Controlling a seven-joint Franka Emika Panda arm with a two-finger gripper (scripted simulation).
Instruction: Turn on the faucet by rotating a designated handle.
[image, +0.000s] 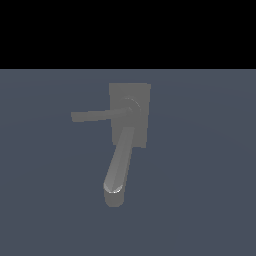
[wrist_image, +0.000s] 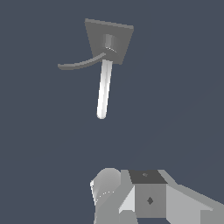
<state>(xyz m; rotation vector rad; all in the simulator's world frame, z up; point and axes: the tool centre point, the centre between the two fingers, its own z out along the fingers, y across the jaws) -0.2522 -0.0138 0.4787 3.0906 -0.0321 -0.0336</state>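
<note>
On the dark blue-grey floor the faucet sat alone, its flat base block lying square with the round hub raised on it. From the hub the thick spout ran toward the exterior camera, ending in a rounded tip. The handle, a slimmer bar, stuck out from the hub toward the exterior view's left. My wrist view showed only part of my own arm's grey housing, well apart from the faucet. My tool was not visible, so I could not tell whether its fingers were apart or together.
</note>
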